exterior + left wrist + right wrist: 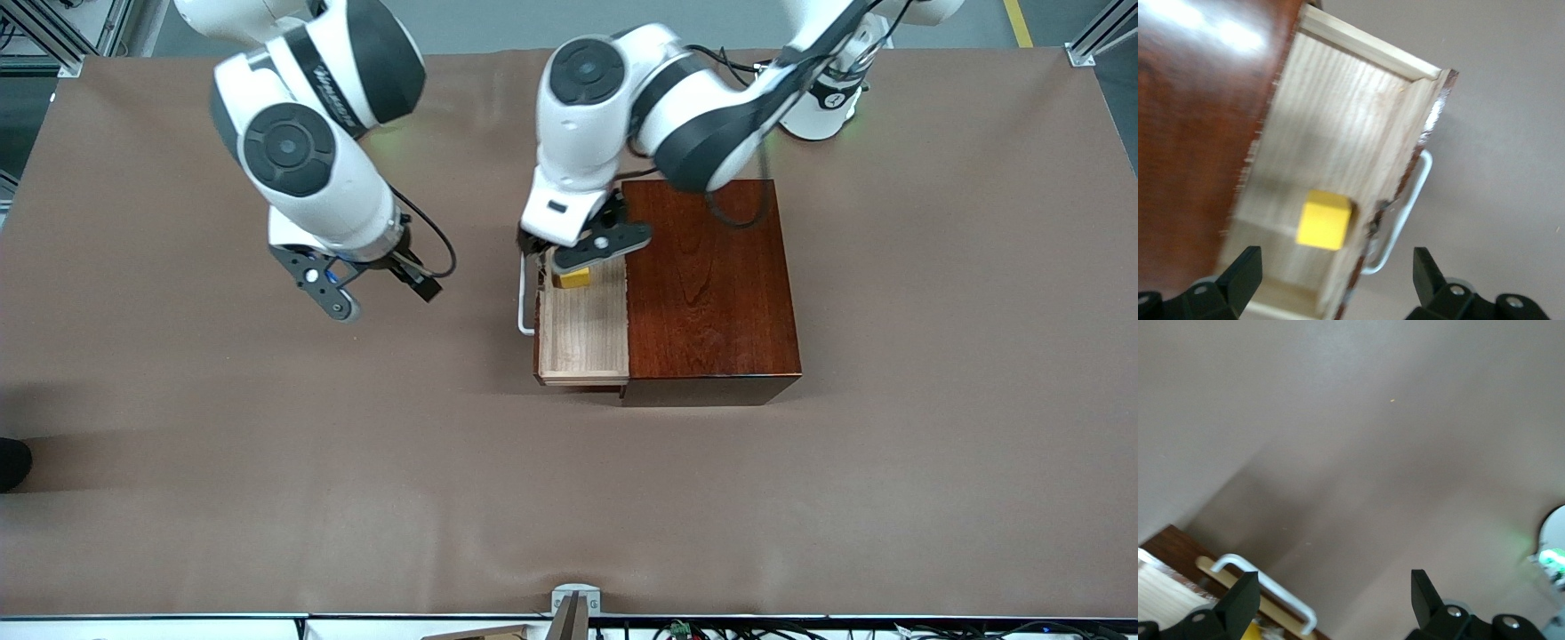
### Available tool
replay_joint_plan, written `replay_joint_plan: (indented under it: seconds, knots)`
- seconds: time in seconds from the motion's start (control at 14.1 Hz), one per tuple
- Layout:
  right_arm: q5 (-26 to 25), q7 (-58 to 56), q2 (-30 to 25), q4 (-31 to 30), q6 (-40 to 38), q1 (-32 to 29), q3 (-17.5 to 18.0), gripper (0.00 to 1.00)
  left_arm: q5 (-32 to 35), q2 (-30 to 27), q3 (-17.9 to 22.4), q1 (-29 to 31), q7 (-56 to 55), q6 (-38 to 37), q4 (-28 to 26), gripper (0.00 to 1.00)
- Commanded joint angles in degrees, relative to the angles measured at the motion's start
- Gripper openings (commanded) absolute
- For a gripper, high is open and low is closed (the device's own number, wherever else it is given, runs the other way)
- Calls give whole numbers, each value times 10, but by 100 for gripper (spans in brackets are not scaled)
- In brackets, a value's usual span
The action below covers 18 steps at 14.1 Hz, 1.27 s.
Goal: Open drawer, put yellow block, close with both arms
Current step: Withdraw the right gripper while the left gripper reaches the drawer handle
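The drawer [582,333] of the dark reddish-brown box [711,284] is pulled out toward the right arm's end of the table, its white handle [524,302] facing that way. The yellow block [573,277] lies on the drawer's pale floor [1338,133], in the part farther from the front camera. My left gripper [582,253] hangs open high above the block [1324,219], its fingers apart on either side and not touching it. My right gripper [378,292] is open and empty over bare table beside the handle [1265,583].
A brown cover [267,462] spreads over the whole table. A dark object [13,462] pokes in at the table edge at the right arm's end. A small metal bracket [573,604] sits on the table edge nearest the front camera.
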Motion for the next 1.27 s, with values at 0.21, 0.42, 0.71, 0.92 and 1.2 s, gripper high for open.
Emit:
replay_joint_plan:
  seconds: [0.21,0.42,0.71,0.92,1.2]
  knots:
    - [-6,-146,-45,0,-51,-74,16,100,14,103,161,-185,-161,114,99,100]
    - [-10,-237,-49,25,-97,-96,9,100,15,140,180,-216,-242,181,99,100]
    - [-13,-372,-57,54,-154,-146,8,100,15,188,249,-279,-348,226,103,100]
    - [-10,-461,-94,50,-152,-181,10,100,15,202,255,-280,-399,229,105,100]
    - [-5,-494,-139,11,-147,-200,11,100,14,198,262,-279,-419,170,102,100]
